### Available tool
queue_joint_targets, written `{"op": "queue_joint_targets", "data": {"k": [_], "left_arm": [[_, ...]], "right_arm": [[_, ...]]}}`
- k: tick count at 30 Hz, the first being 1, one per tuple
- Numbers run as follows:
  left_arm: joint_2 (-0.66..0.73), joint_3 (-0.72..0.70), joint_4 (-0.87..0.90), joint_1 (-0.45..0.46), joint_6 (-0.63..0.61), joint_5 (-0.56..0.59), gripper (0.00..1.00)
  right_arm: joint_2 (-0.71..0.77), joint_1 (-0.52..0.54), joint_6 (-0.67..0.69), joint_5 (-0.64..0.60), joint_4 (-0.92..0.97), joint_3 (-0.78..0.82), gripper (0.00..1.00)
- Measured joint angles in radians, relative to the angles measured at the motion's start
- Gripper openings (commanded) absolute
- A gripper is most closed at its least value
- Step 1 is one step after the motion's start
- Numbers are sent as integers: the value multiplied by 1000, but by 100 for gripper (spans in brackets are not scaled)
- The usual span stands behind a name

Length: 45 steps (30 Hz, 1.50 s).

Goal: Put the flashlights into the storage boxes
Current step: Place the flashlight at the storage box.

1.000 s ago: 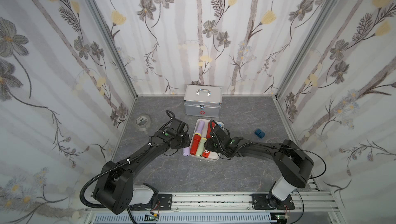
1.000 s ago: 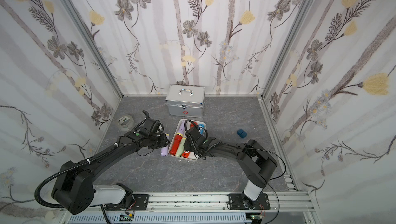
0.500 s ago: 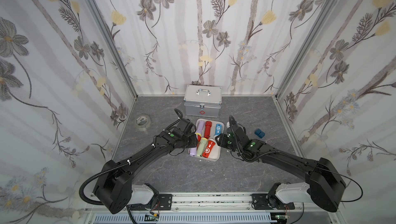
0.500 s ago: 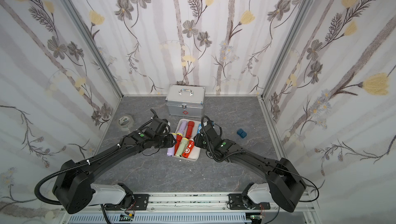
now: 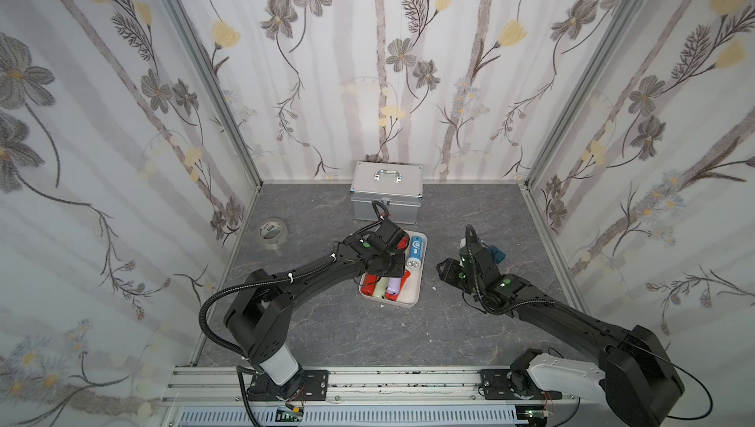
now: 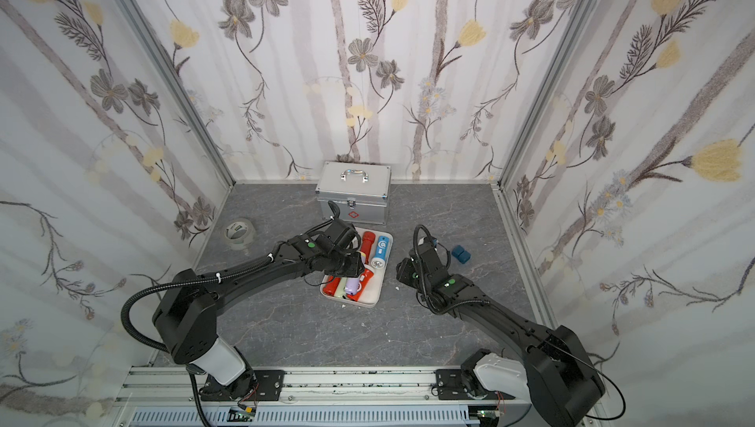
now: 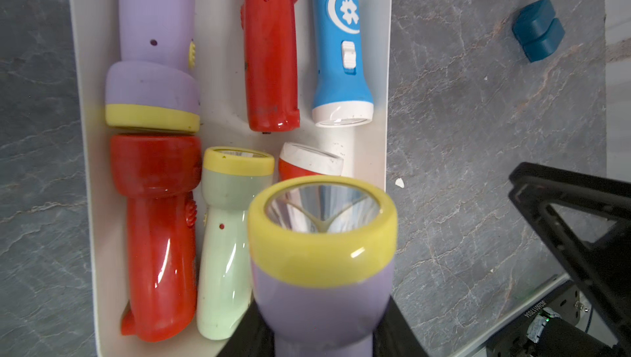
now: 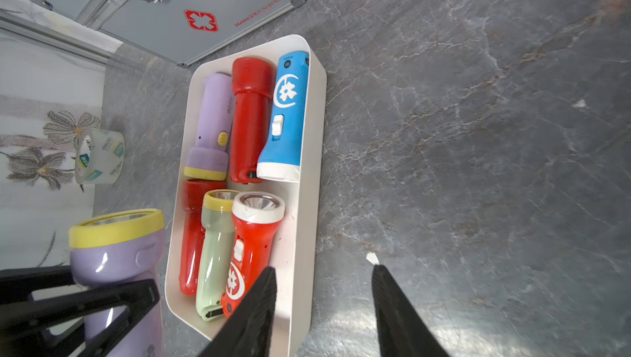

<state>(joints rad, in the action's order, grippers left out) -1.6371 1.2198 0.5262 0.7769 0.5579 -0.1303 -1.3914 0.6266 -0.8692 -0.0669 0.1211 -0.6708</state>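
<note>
**Six torches in the tray, seventh held over it**

Count: the white tray (image 7: 82, 65) holds six flashlights, all lying flat inside the rim.
- Far row: lilac torch (image 7: 153, 31), red torch (image 7: 269, 58), blue torch (image 7: 341, 48).
- Near row: second red torch (image 7: 157, 235), pale green torch (image 7: 225, 253), orange-red torch (image 7: 309, 164) with a white collar.

Seventh: the second lilac torch (image 7: 322, 270), yellow collar, is clamped by its barrel in the left gripper (image 7: 321, 341). It hangs over the near row with its lens pointing toward the far row. In the left wrist view it covers most of the orange-red torch and part of the pale green one. The right wrist view shows it raised above the tray's rim. I cannot tell for certain whether it touches the torches beneath.

Right gripper (image 8: 322, 270): jaws apart, nothing between them, over the table beside the tray on the robot's right.

No torch lies loose on the table in either top view. Not part of the task: dark-blue block (image 5: 495, 253), silver case (image 5: 386, 196), tape roll (image 5: 273, 233).

Status (judgement): six of seven are placed. The last is already above the tray, so only lowering and letting go remain. The tray floor looks full except for a bare strip beside the orange-red torch. The seventh will likely go down into that strip, and it could roll once let go.
</note>
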Motion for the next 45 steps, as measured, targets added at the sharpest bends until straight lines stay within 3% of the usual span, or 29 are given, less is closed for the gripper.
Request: {"op": "queue_joint_targets", "data": {"k": [7,12,17,26,35,45], "left_arm": [[34,-15,40,-79,8,14,22],[56,-21,62,-102,8,19,22],[23,11,64,-35,16,-2,22],[-151,108,45,139,29,-22,21],[-276,154,63,160,22,47,20],[-301,183,62,162,14,124,20]], "right_arm": [[-296,38,25,-16,18,-291,51],[-396,52,22,-74,68,-377,51],[-351,26,10,-110,91,-328,52],[-140,-66,-5,-149,84,-141,52],[-70,-89,-6,-148,81,-85,52],[-50,-93,-5,-144,57,-30,52]]}}
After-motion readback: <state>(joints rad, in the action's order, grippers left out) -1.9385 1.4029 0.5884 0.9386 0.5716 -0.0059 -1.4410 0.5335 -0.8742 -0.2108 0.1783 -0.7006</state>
